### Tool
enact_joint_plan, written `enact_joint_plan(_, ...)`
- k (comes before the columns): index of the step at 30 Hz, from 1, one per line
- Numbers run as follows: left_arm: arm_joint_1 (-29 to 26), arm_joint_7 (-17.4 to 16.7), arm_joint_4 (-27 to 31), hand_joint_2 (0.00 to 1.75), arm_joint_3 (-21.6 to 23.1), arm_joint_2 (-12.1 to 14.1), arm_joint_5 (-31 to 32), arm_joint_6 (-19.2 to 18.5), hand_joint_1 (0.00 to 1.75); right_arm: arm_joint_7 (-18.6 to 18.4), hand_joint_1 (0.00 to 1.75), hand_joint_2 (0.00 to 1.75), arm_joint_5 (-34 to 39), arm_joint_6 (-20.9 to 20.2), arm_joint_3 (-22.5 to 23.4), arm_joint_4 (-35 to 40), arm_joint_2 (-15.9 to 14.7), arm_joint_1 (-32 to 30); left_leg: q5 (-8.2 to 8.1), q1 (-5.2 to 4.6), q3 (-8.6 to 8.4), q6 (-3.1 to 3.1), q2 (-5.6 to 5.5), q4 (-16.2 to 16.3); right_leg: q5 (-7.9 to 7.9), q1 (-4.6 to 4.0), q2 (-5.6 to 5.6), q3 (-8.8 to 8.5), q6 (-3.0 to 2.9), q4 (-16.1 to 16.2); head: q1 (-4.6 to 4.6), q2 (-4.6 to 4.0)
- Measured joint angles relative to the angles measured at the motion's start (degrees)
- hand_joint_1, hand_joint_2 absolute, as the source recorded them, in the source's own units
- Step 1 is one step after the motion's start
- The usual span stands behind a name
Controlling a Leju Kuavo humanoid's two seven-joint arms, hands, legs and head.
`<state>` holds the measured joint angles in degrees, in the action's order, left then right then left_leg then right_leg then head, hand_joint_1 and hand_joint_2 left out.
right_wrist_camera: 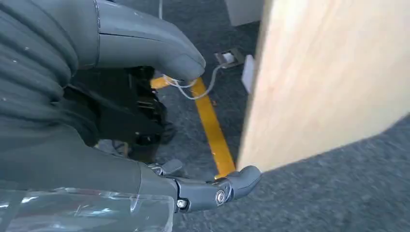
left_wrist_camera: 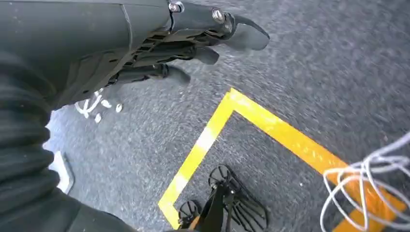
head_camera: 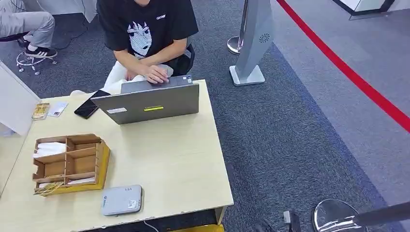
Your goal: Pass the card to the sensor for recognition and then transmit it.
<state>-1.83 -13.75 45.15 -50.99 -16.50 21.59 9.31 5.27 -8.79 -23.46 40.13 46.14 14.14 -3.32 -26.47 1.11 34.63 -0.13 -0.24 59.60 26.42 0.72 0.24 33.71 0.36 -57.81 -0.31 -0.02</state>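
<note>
Several pale cards [head_camera: 50, 149] in wooden organizer [head_camera: 70, 163]; grey sensor [head_camera: 122, 199] nearby

Cut off at the top edge: person [head_camera: 147, 29] behind the laptop [head_camera: 150, 102] (head out of frame). Too small to read: cards in the wooden organizer [head_camera: 70, 164]. Clipped at the lower edge: tabletop [head_camera: 183, 174]. Blurred carpet beyond the left hand [left_wrist_camera: 193, 43].

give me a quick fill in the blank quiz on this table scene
1. The grey sensor lies on the table near its ____ edge.
2. A person types on a ____ at the far edge.
3. The wooden organizer stands to the ____ of the laptop.
4. The left hand holds ____.

Missing words: near; laptop; left; nothing
</note>
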Motion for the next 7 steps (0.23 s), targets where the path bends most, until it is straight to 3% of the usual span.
enact_joint_plan(4, -0.87, 1.53, -2.30, 1.75, 5.62, 1.70, -2.47, -1.03, 0.00, -0.57, 0.00, 1.75, 1.07, 2.67, -4.11, -2.36, -0.90, -0.49, -0.01, 0.00, 0.01, 0.00, 0.00, 0.00, 0.01, 0.00, 0.00, 0.00, 0.01, 0.00, 0.00, 0.00)
enact_joint_plan(5, -1.08, 1.92, -2.82, 1.75, 6.86, 2.10, -3.02, -1.27, 0.00, -0.68, 0.00, 0.00, 1.25, 3.31, -5.07, -2.91, -1.14, -0.62, -0.01, -0.01, 0.01, 0.00, 0.00, 0.00, 0.01, 0.00, 0.00, 0.00, 0.01, 0.00, 0.00, 0.00)
enact_joint_plan(6, -1.29, 2.25, -3.45, 0.00, 8.31, 2.62, -3.67, -1.55, 0.00, -0.92, 0.00, 0.00, 1.38, 3.98, -6.16, -3.52, -1.57, -0.78, -0.01, -0.01, 0.01, 0.00, 0.00, 0.00, 0.01, 0.01, 0.00, 0.00, 0.01, 0.00, 0.00, 0.00)
enact_joint_plan(7, -1.48, 2.67, -4.02, 0.00, 9.66, 2.95, -4.26, -1.73, 0.00, -1.05, 0.00, 0.00, 1.57, 4.64, -7.15, -4.13, -1.88, -0.93, -0.01, -0.01, 0.02, 0.00, 0.00, 0.00, 0.03, 0.01, 0.00, 0.00, 0.04, 0.00, 0.00, 0.00)
